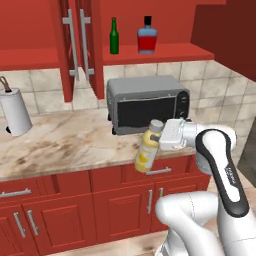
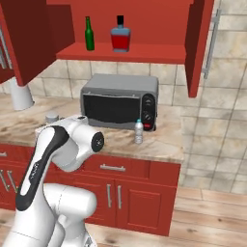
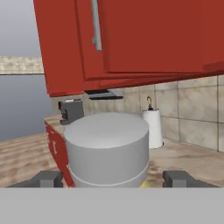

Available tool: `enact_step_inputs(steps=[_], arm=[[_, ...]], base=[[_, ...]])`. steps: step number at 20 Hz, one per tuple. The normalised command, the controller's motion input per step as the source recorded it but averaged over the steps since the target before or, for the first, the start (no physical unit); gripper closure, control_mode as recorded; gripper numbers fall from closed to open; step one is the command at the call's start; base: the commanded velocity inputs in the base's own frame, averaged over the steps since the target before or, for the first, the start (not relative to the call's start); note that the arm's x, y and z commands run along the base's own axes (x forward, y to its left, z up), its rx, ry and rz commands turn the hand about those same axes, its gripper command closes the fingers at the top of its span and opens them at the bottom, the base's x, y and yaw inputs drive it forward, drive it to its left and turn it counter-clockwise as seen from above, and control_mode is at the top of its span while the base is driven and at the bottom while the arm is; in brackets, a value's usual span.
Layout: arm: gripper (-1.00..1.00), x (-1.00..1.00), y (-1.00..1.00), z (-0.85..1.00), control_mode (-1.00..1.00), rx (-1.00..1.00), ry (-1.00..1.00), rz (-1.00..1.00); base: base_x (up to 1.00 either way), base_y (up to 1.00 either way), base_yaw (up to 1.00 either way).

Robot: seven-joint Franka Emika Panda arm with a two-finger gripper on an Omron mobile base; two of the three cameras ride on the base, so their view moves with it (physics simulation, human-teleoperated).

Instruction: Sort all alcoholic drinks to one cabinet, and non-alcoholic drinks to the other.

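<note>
Marble-patterned counter [image 1: 65, 142] runs across the left base view, with a white paper-towel roll [image 1: 15, 111] standing at its left end. Above it, two red cabinet doors [image 1: 80, 45] stand swung open, their two long silver handles [image 1: 78, 44] close together. To the right of those doors, on the red shelf [image 1: 160, 51], the slim dark-green bottle [image 1: 114, 36] and the squat red-and-blue bottle [image 1: 147, 36] stand upright, near each other but apart. Below the shelf a grey toaster oven [image 1: 146, 103] sits on the counter. In front of the oven, the gripper [image 1: 161, 136] is closed around the pale-yellow juice bottle [image 1: 148, 146], gripping it near the grey-white cap; the bottle hangs tilted at the counter's front edge, its bottom in front of the red drawer fronts [image 1: 150, 172].

From the right base view, the small clear water bottle [image 2: 139, 131] stands upright on the counter just in front of the oven's right end, beside its dials. Farther right, another cabinet door [image 2: 198, 43] hangs open with a single silver handle [image 2: 212, 41].

In the hand view, the juice bottle's cap [image 3: 107, 146] sits between the two dark fingertips [image 3: 43, 178], with the paper-towel roll and a dark coffee machine [image 3: 70, 110] beyond it on the counter.
</note>
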Motion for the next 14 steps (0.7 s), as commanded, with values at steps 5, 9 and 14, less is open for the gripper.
enact_step_inputs(steps=[5,9,14], arm=[[1.00,0.00,0.00,0.00,1.00,0.00,0.00,0.00],[1.00,0.00,0.00,0.00,1.00,0.00,0.00,0.00],[1.00,0.00,0.00,0.00,1.00,0.00,0.00,0.00]], base=[[-0.43,0.41,0.00],[-0.23,0.61,0.00],[-0.14,0.69,0.00]])
